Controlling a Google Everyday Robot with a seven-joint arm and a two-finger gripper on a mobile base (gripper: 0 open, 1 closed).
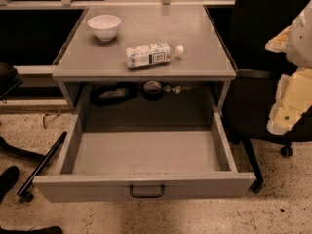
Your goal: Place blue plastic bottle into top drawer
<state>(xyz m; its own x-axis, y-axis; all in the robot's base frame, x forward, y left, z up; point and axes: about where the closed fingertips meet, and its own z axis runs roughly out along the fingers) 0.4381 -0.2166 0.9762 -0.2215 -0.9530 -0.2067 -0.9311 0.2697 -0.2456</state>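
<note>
The blue plastic bottle (152, 54) lies on its side on the grey cabinet top (195, 38), white cap pointing right, near the front edge. The top drawer (146, 152) is pulled wide open below it, its front panel with the black handle (146, 191) nearest me. The front part of the drawer floor is bare. My gripper (288, 101) shows as pale cream parts at the right edge of the view. It is to the right of the cabinet, well apart from the bottle, and holds nothing that I can see.
A white bowl (104, 27) stands at the cabinet top's back left. Dark items, including a tape roll (152, 88), lie at the back under the top. A black office chair (265, 82) stands to the right. Chair legs and a shoe (9, 178) are on the floor at left.
</note>
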